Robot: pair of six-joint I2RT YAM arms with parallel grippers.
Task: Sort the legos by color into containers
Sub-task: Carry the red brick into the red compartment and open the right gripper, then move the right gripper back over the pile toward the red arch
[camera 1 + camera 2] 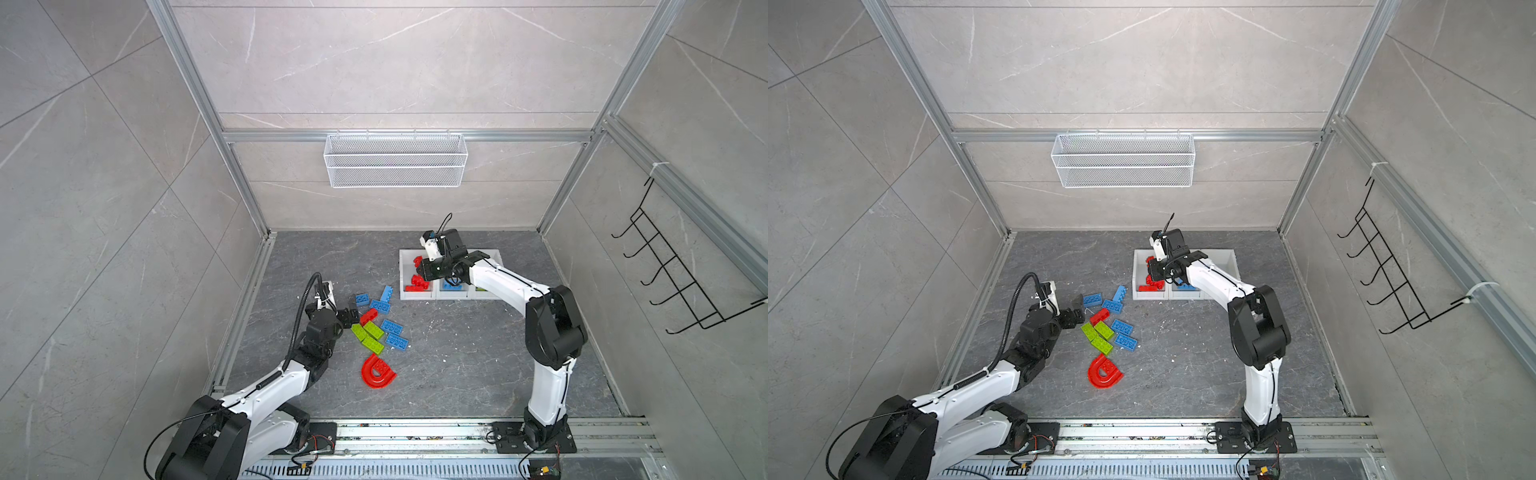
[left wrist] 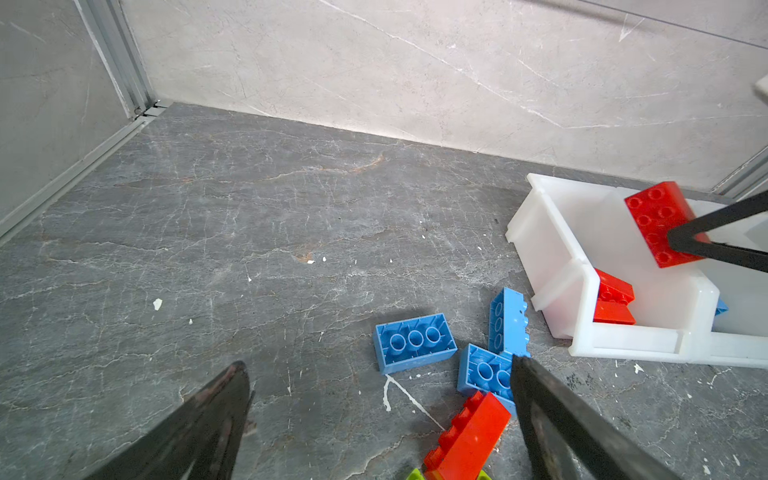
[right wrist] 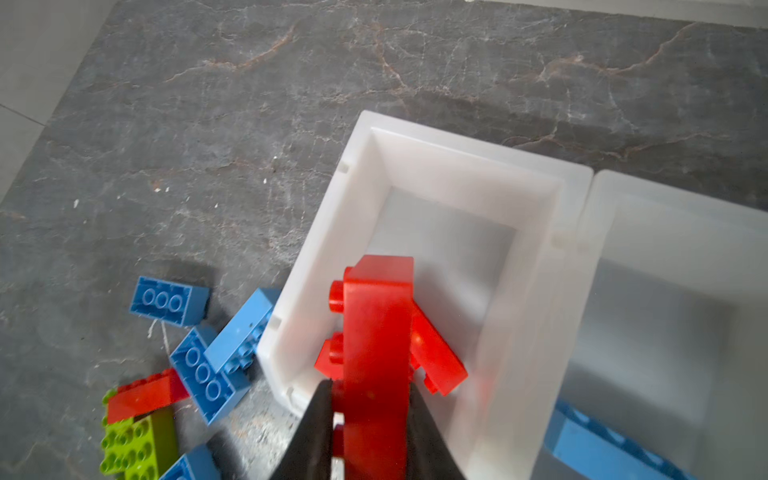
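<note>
The right gripper (image 3: 370, 395) is clenched on a red brick (image 3: 376, 328) and holds it edge-on above the leftmost bin (image 3: 316, 257) of the three joined white containers (image 1: 402, 270). In this bin lie other red bricks (image 1: 417, 284). The middle bin (image 3: 623, 216) has a blue brick (image 1: 451, 286) in it. The third bin seems to hold something green, but the arm hides too much of it to be sure.

The left gripper (image 2: 377, 365) has its jaws spread wide, with nothing grasped. It hangs low over the loose legos on the dark floor (image 1: 457, 353). An upturned blue brick (image 2: 415, 343) lies in front of it, and a loose red brick (image 2: 469, 436) lies just beside one finger. Near them are the lime green bricks (image 1: 368, 334) and more blue bricks (image 1: 392, 328). The red arch piece (image 1: 377, 372) lies a little apart, on the side nearer to the arm bases.
</note>
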